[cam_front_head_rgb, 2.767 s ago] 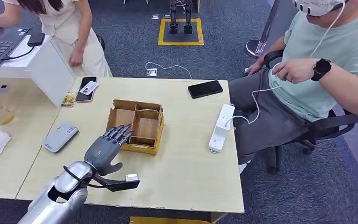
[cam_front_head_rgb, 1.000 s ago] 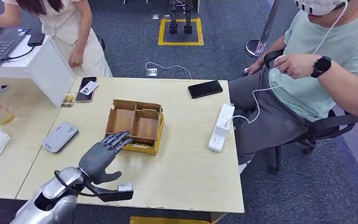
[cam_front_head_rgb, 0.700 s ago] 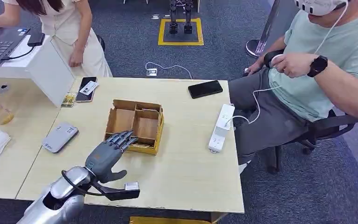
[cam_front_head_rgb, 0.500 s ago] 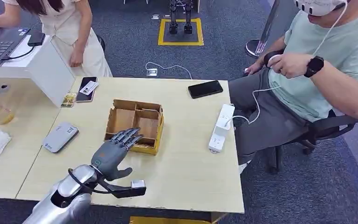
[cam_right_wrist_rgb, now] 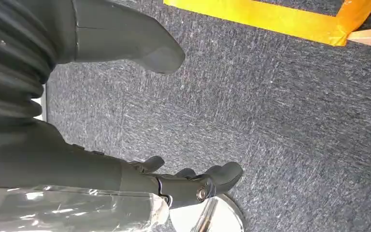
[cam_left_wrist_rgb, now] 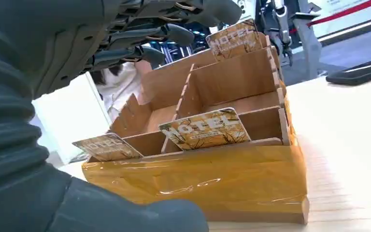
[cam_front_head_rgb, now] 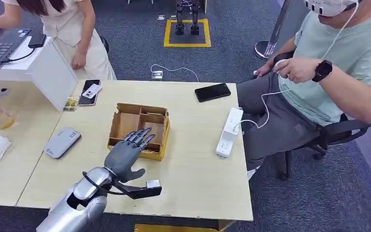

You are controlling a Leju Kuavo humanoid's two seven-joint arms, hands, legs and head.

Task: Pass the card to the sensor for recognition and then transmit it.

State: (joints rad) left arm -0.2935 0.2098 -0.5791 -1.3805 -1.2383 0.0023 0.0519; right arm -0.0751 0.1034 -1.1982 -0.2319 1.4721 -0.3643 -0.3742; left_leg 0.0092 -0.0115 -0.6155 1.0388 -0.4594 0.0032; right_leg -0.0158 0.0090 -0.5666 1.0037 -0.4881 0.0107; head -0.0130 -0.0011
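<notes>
head view high above table, left wrist close on shared card box

Silver arm, grey robot hand, black cable

The left arm comes in from the lower left of the head view, silver along the forearm, with a dark cable looping at the wrist and a small camera bracket jutting out beside it. The left hand is held flat, palm down, its fingers stretched forward and slightly apart, the thumb sticking out to the side; it holds nothing. In the left wrist view the fingers reach ahead, extended and apart. The right hand hangs low over the floor, thumb apart from loosely curled fingers, holding nothing.
</notes>
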